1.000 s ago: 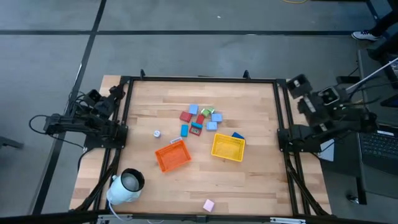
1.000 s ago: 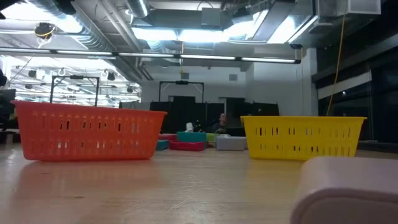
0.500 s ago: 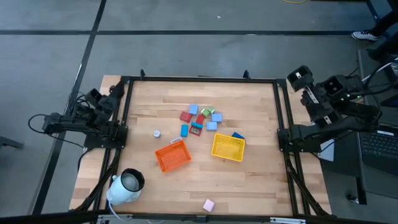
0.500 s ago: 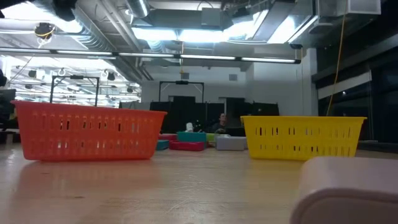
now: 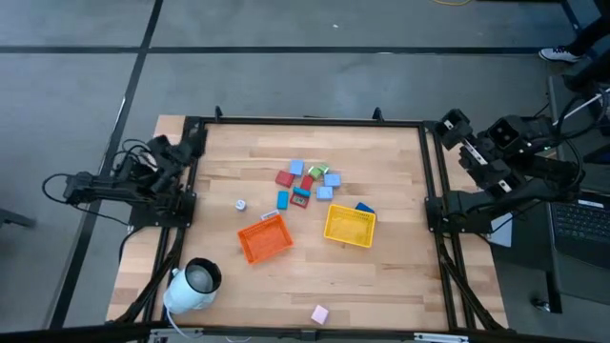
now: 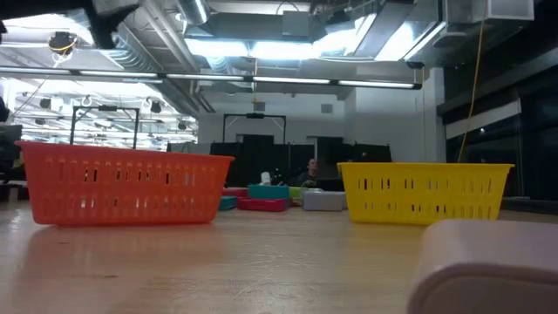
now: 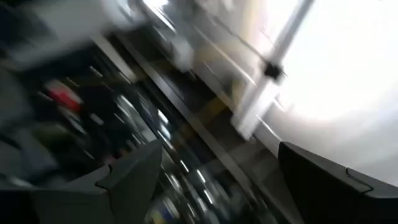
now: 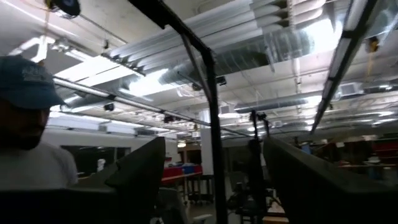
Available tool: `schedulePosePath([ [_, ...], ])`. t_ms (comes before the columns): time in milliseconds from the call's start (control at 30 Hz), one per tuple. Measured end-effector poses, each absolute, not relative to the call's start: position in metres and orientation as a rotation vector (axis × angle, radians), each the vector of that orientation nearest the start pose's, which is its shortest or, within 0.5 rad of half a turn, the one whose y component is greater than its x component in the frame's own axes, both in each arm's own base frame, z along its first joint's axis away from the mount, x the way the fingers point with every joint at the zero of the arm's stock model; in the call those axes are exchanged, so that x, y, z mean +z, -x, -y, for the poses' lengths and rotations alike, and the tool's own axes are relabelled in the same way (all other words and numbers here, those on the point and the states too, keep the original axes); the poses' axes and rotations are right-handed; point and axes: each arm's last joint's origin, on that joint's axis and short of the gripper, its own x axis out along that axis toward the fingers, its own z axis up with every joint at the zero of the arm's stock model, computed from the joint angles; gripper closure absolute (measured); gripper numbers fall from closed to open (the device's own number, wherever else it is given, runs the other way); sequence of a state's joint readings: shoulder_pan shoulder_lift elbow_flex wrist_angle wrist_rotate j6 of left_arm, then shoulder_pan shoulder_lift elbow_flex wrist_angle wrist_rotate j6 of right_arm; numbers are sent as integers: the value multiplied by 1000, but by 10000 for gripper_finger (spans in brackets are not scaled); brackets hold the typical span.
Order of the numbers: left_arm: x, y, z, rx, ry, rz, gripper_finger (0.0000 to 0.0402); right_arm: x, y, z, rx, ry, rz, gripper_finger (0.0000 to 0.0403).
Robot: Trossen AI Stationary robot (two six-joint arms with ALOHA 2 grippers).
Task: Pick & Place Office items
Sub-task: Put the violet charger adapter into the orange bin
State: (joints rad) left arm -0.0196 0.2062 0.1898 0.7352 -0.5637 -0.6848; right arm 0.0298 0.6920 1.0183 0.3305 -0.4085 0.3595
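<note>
The office items (image 5: 307, 182), small blocks in blue, red, green and light blue, lie clustered at the table's middle toward the far edge. A white piece (image 5: 240, 204) lies left of them and a pink one (image 5: 319, 313) near the near edge; it fills the low view's near right corner (image 6: 488, 266). My left gripper (image 5: 193, 141) is open at the table's far left corner. My right gripper (image 5: 448, 129) is open at the far right corner. Both are well away from the items and hold nothing.
An orange tray (image 5: 264, 238) and a yellow tray (image 5: 350, 226) sit on the table nearer than the cluster, a blue piece (image 5: 365, 207) at the yellow tray's far edge. A white cylinder with a dark hollow (image 5: 193, 284) lies near the near left corner. A person shows in the right wrist view (image 8: 28, 137).
My left gripper has swung toward the table's far left corner, its wrist view blurred by the motion. My right gripper has turned, staying at the table's far right corner. The items and trays have stayed where they were.
</note>
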Motion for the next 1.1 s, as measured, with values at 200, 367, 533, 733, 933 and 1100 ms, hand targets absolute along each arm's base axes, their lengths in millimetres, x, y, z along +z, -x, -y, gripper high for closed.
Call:
schedulePosePath([
  [200,317,-103,-9,154,640,811,84,462,-114,-17,565,-200,538,126],
  [367,393,-125,-13,502,313,459,84,460,-125,-18,559,-197,515,126],
  [533,439,-124,-19,904,287,-213,84,460,-125,-18,565,-219,510,126],
  [733,455,-126,-22,915,601,-567,84,465,-120,-15,479,-239,590,126],
  [933,415,-143,-20,779,855,-867,84,461,-130,-14,413,-273,556,126],
  [1100,347,-153,-4,734,882,-1169,84,449,-159,-15,411,-373,435,126],
])
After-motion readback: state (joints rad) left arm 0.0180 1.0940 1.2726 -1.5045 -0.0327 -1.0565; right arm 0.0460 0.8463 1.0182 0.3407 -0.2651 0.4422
